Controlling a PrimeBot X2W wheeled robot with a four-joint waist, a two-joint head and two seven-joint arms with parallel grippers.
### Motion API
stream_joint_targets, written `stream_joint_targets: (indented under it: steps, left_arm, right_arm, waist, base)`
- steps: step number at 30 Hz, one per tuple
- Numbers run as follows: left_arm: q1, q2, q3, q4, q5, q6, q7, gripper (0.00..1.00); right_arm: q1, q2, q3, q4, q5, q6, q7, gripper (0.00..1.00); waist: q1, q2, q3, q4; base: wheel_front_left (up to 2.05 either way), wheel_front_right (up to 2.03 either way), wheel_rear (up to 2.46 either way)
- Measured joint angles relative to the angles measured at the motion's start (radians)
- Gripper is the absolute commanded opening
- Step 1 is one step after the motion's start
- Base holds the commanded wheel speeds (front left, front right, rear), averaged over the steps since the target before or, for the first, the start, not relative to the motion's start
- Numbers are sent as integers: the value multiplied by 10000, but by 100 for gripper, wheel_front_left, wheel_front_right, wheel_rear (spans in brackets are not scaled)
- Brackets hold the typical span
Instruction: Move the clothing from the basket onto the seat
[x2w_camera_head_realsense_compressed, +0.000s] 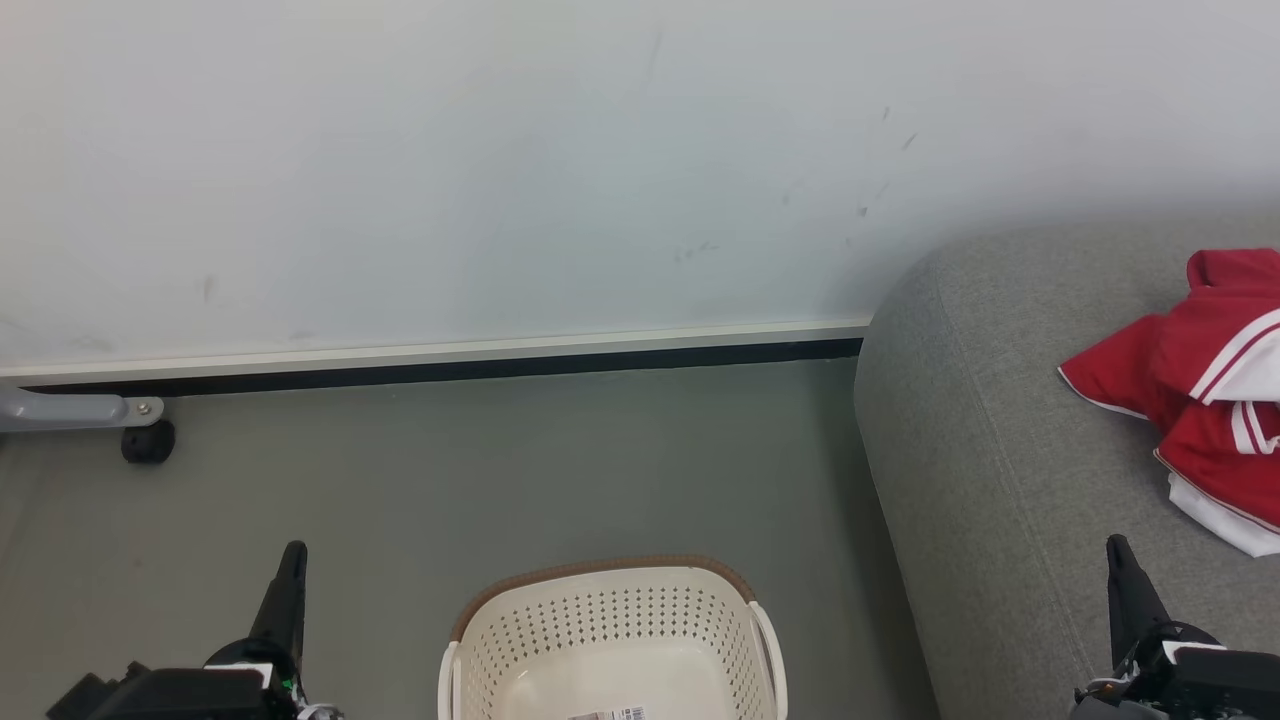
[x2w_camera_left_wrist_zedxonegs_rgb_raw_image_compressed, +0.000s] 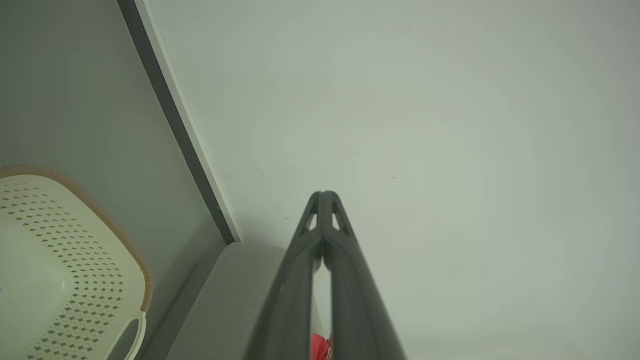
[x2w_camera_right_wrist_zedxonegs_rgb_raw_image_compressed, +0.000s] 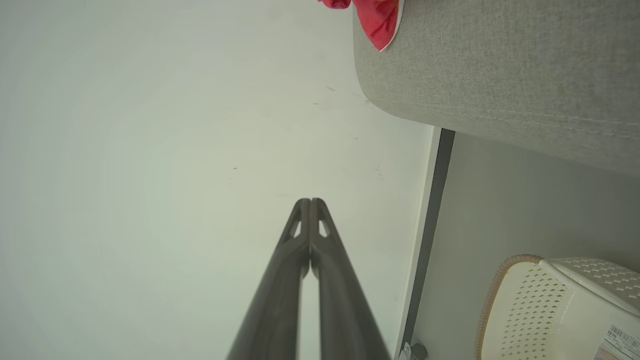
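Observation:
The red clothing (x2w_camera_head_realsense_compressed: 1205, 390) with white stripes lies in a heap on the grey seat (x2w_camera_head_realsense_compressed: 990, 450) at the right; a red corner (x2w_camera_right_wrist_zedxonegs_rgb_raw_image_compressed: 378, 22) also shows in the right wrist view, and a sliver of red (x2w_camera_left_wrist_zedxonegs_rgb_raw_image_compressed: 320, 347) behind the left fingers. The cream basket (x2w_camera_head_realsense_compressed: 612, 640) with its brown rim stands on the floor at bottom centre, holding no clothing, only a label on its bottom. My left gripper (x2w_camera_head_realsense_compressed: 293, 553) is at the lower left of the basket, fingertips together (x2w_camera_left_wrist_zedxonegs_rgb_raw_image_compressed: 324, 194). My right gripper (x2w_camera_head_realsense_compressed: 1118, 545) is over the seat's front, also shut (x2w_camera_right_wrist_zedxonegs_rgb_raw_image_compressed: 310, 201) on nothing.
A pale wall (x2w_camera_head_realsense_compressed: 500, 160) with a white and black skirting strip (x2w_camera_head_realsense_compressed: 450, 365) runs behind the grey floor (x2w_camera_head_realsense_compressed: 450, 470). A grey metal leg with a black caster (x2w_camera_head_realsense_compressed: 147, 441) stands at the far left by the wall.

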Motion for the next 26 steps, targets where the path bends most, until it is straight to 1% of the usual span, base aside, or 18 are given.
stream_joint_targets:
  steps: [20, 26]
  left_arm:
    - [0, 0, 0, 6, 0, 0, 0, 0]
    - [-1, 0, 0, 10, 0, -71, 0, 0]
  right_arm:
    - [0, 0, 2, 0, 2, 2, 0, 0]
    - [0, 0, 2, 2, 2, 2, 0, 0]
  waist:
    - [0, 0, 0, 0]
    - [0, 0, 0, 0]
  base:
    - [0, 0, 0]
    - [0, 0, 0]
